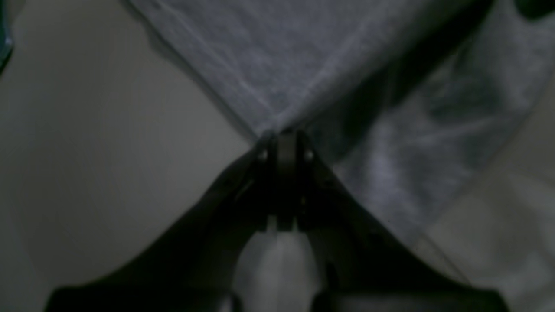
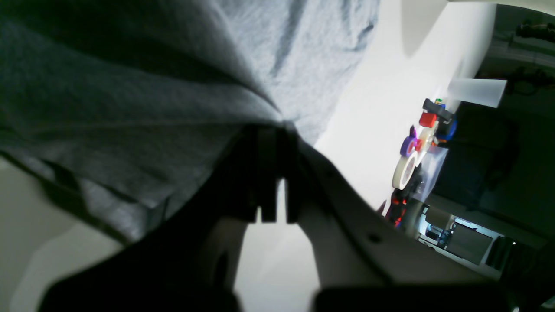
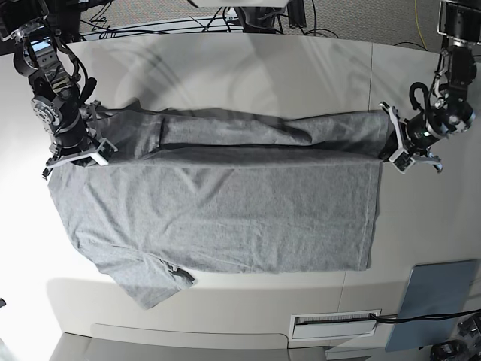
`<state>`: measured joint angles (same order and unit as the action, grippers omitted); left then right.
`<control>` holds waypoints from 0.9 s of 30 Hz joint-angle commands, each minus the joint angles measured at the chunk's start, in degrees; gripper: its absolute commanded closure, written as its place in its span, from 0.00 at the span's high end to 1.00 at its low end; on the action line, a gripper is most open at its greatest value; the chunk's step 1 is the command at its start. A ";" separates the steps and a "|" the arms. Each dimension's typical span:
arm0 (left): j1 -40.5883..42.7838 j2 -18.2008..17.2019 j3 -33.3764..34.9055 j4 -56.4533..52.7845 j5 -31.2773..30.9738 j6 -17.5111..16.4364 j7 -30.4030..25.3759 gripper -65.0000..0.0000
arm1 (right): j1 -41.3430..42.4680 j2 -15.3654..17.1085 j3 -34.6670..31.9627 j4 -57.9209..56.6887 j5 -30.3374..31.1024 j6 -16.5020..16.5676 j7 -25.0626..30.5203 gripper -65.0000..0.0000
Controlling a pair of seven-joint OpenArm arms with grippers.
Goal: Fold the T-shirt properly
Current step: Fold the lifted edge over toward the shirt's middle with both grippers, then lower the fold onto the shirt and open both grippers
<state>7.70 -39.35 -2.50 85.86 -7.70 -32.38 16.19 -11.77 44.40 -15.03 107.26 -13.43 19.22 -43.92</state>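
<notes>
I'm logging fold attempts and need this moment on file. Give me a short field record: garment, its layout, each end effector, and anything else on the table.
garment: T-shirt, heather grey, lying across the table
layout: far long edge raised and turned over toward the middle; one sleeve sticks out at the near left of the base view
left end effector: shut on a corner of the shirt
right end effector: shut on a bunched edge of the shirt
other: grey-blue panel at the table's near right corner, apart from the shirt
</notes>
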 commanded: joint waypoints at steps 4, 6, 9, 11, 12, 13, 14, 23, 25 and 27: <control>-1.51 -1.38 -0.24 0.35 0.04 2.99 -0.66 0.00 | 0.70 0.98 0.72 0.72 -0.79 -1.05 0.13 0.00; -1.51 -1.36 -0.24 0.35 0.04 2.95 -0.63 0.00 | 0.68 0.98 0.72 0.70 -0.76 -1.05 1.18 0.00; -1.51 -1.33 -0.24 0.35 0.02 2.78 -0.63 0.00 | 0.68 0.98 0.72 0.55 -0.72 -1.01 3.17 0.00; -1.51 -1.33 -0.24 0.35 0.02 2.78 -0.63 0.00 | 0.70 0.98 0.72 0.28 -0.68 -1.01 3.78 0.00; -1.51 -1.33 -0.24 0.35 0.02 2.78 -0.63 0.00 | 0.70 0.98 0.72 0.09 -0.55 -1.01 4.02 0.00; -1.51 -1.31 -0.24 0.35 0.02 2.78 -0.63 0.00 | 0.70 0.98 0.72 -0.15 -0.17 -0.98 4.15 0.00; -1.51 -1.31 -0.24 0.35 0.00 2.78 -0.63 0.00 | 0.70 0.98 0.72 -0.33 0.44 -0.96 4.17 0.00; -1.51 -1.29 -0.24 0.35 -0.04 2.82 -0.09 0.35 | 2.36 0.98 0.72 -2.05 1.60 -0.98 4.96 0.31; -1.53 -1.33 -0.26 0.35 -0.04 2.80 0.55 0.39 | 3.08 0.96 0.72 -2.05 2.71 -1.01 4.74 0.34; -1.51 -1.38 -0.26 0.35 -0.02 2.80 0.96 0.39 | 3.74 0.96 0.72 -2.01 3.67 -1.07 4.37 0.34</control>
<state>6.98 -39.40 -2.22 85.47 -7.25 -30.02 18.00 -8.86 44.25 -15.03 104.49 -9.04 19.05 -39.86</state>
